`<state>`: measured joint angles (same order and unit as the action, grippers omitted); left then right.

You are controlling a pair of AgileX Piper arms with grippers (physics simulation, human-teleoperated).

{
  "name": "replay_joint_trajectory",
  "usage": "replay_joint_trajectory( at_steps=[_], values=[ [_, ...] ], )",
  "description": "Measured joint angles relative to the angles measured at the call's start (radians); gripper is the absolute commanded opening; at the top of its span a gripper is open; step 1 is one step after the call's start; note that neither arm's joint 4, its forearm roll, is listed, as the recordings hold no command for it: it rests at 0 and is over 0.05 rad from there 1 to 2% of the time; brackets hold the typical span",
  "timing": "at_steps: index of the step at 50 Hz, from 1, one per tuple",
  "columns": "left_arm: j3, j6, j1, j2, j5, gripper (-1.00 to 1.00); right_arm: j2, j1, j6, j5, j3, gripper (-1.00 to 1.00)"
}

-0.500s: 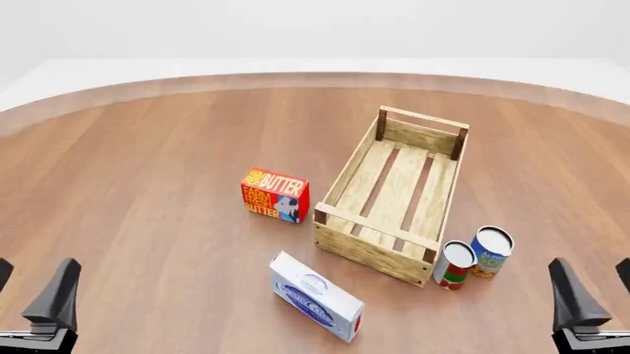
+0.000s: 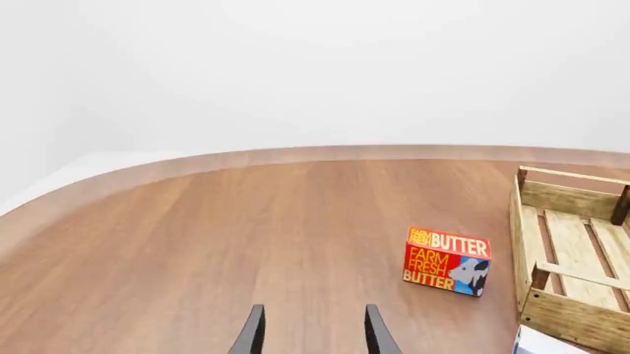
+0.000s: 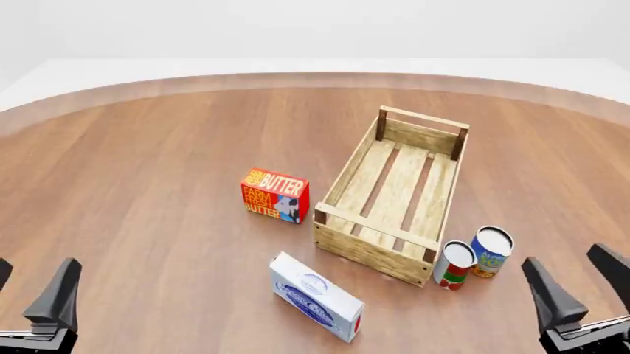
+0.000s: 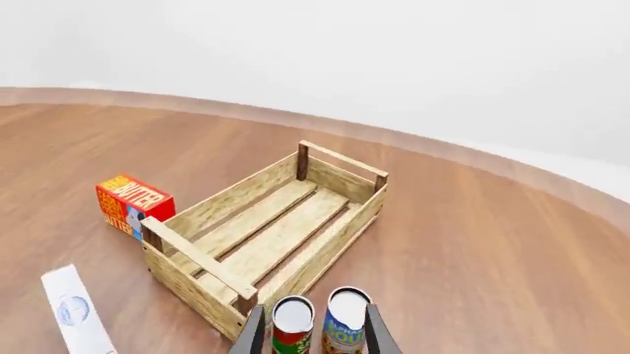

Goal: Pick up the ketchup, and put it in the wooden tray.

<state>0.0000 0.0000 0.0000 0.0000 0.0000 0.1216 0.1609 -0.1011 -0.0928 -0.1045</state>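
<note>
Brown wood-grain table (image 3: 147, 184) filled the front view, and its objects sat as before. Only the right gripper (image 3: 579, 284) differed from half a second earlier: it had shifted left and tilted, while the left gripper (image 3: 29, 284) had not moved at lower left. Both had jaws spread wide, holding nothing. The wooden tray (image 3: 340, 247) lay right of centre, empty. The ketchup stood by the tray's near right corner.
</note>
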Motion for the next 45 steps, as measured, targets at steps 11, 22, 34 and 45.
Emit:
replay_joint_trajectory(
  at_steps=[11,22,34,45],
  values=[
    [0.000,0.000,0.000,0.000,0.000,1.00,0.201,0.152,-0.041,0.060,-0.037,1.00],
    [0.000,0.000,0.000,0.000,0.000,1.00,0.436,0.324,-0.045,0.188,-0.069,1.00],
    [0.000,0.000,0.000,0.000,0.000,1.00,0.649,0.481,-0.015,0.303,-0.119,1.00],
    [0.000,0.000,0.000,0.000,0.000,1.00,0.858,0.614,0.019,0.382,-0.199,1.00]
  ],
)
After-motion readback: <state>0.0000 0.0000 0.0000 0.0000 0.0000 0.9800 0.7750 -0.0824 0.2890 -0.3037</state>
